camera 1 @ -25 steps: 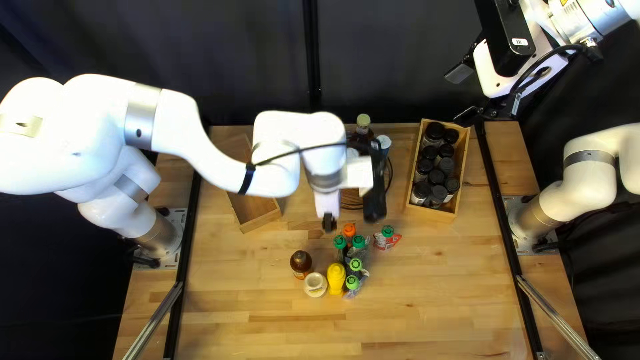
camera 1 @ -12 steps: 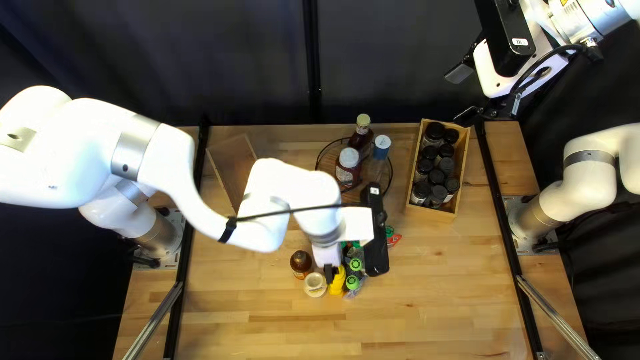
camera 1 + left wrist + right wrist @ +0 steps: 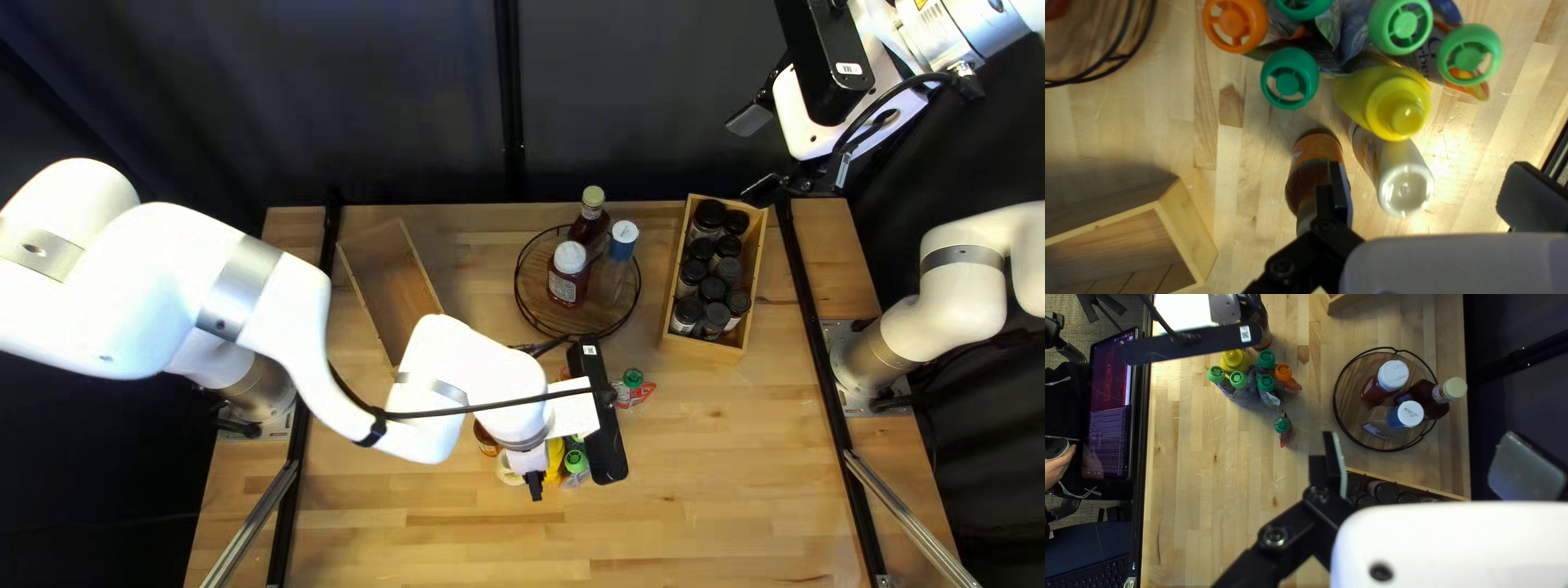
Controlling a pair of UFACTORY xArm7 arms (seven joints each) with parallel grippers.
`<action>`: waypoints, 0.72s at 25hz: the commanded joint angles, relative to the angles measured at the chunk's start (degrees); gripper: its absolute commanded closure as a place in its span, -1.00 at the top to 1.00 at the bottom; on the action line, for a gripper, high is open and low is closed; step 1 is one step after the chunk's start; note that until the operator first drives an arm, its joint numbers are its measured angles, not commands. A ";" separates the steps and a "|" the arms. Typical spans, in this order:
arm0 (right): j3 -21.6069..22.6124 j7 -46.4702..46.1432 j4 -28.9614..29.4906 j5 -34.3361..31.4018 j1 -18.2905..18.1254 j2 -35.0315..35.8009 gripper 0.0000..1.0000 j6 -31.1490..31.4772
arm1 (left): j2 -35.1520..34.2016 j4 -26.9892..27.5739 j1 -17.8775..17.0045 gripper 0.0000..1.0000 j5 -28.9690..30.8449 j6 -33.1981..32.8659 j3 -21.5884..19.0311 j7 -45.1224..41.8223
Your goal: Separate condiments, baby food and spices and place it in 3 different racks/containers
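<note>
Pale wooden tabletop (image 3: 1246,174) is lying open between rectangular wooden box (image 3: 1189,223) and rounded brown bottle (image 3: 1304,188); soft green-capped pouches (image 3: 1355,32) are blocking beyond

The table (image 3: 708,490) has a light wood-block surface. Reference item: round tray (image 3: 599,316), wire-rimmed. Left of tray: wooden box (image 3: 397,278). Right of tray: second wooden box (image 3: 704,345). Nearside of tray: red pouch (image 3: 1286,436); clustered green- and orange-capped pouches (image 3: 1355,32); yellow bottle (image 3: 1393,98); pale bottle (image 3: 1393,174); brown bottle (image 3: 1304,185).
</note>
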 commanded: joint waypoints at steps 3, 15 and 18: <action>0.00 0.00 0.00 0.00 0.00 0.00 1.00 0.00 | 3.82 1.19 2.23 1.00 -4.11 -1.80 -0.52 4.14; 0.00 0.00 0.00 0.00 0.00 0.00 1.00 0.00 | 5.88 2.76 2.97 -0.87 -5.16 -1.79 -0.78 5.40; 0.00 0.00 0.00 0.00 0.00 0.00 1.00 0.00 | 5.82 3.58 2.64 -1.00 -4.56 -1.16 -0.75 4.89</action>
